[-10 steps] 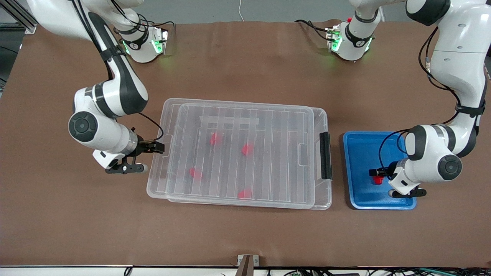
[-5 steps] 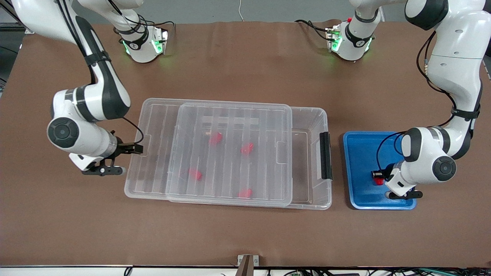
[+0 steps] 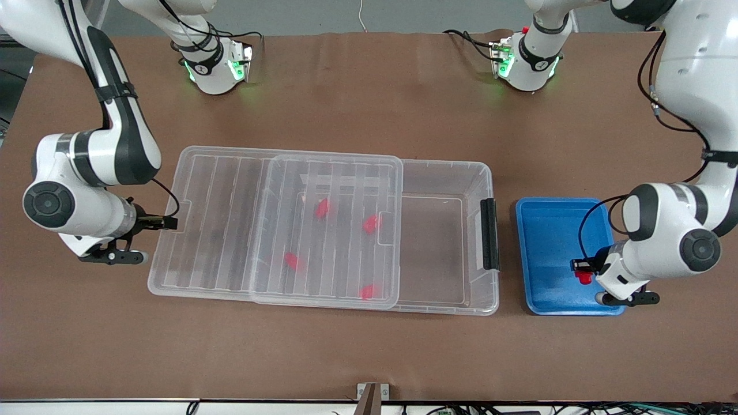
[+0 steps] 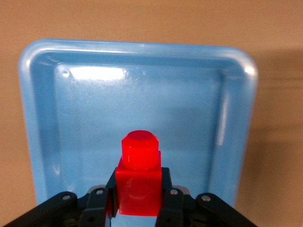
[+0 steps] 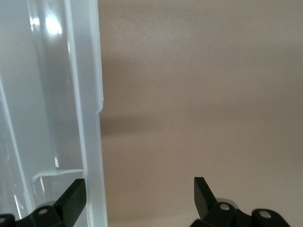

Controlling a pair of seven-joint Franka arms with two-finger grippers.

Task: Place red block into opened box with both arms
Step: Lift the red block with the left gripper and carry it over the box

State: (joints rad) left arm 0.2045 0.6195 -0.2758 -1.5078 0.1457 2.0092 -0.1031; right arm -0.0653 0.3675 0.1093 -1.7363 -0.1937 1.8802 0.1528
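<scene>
Red block (image 4: 138,177) clamped in left pincer (image 4: 137,203).

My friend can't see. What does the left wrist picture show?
A small red block is pinched in the left tool, its round stub pointing away from the camera. Under it is a blue tray sitting on the brown table.

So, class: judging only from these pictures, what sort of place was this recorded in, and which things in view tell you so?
Most likely a robotics lab test bench, not a home or factory. Two white arms are bolted to a bare brown table, cables trail from their bases, and the only props are a clear box, a blue tray and some red blocks.
</scene>
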